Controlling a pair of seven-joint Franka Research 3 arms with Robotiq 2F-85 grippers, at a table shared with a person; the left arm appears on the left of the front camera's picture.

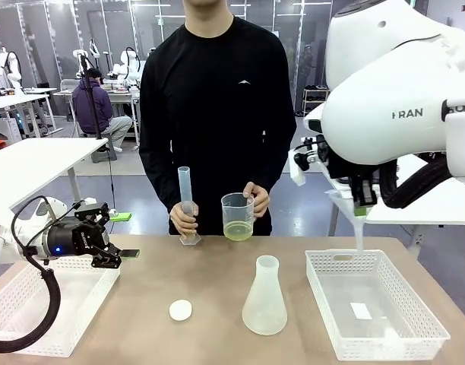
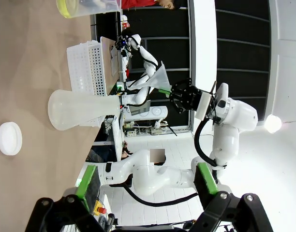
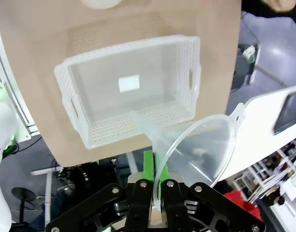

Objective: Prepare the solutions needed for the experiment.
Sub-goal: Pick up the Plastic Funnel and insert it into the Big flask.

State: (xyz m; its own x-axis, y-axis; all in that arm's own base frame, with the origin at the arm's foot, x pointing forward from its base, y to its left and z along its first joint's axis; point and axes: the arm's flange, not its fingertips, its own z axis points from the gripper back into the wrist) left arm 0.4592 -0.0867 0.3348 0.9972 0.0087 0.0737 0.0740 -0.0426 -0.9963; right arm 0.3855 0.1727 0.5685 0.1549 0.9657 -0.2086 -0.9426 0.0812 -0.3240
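Observation:
The solution is a shallow layer of pale yellow-green liquid in a clear beaker. The person holds that beaker at the table's far edge and steadies a tall graduated cylinder with the other hand. My right gripper is shut on the rim of a translucent funnel, which hangs over the right basket. The right wrist view shows that funnel pinched between the jaws of my right gripper. My left gripper stands open and holds nothing above the left basket. An empty conical flask stands mid-table.
A small white round cap lies on the table left of the flask. In the left wrist view the flask, the cap and the beaker lie ahead of my open left gripper. A white label lies in the right basket.

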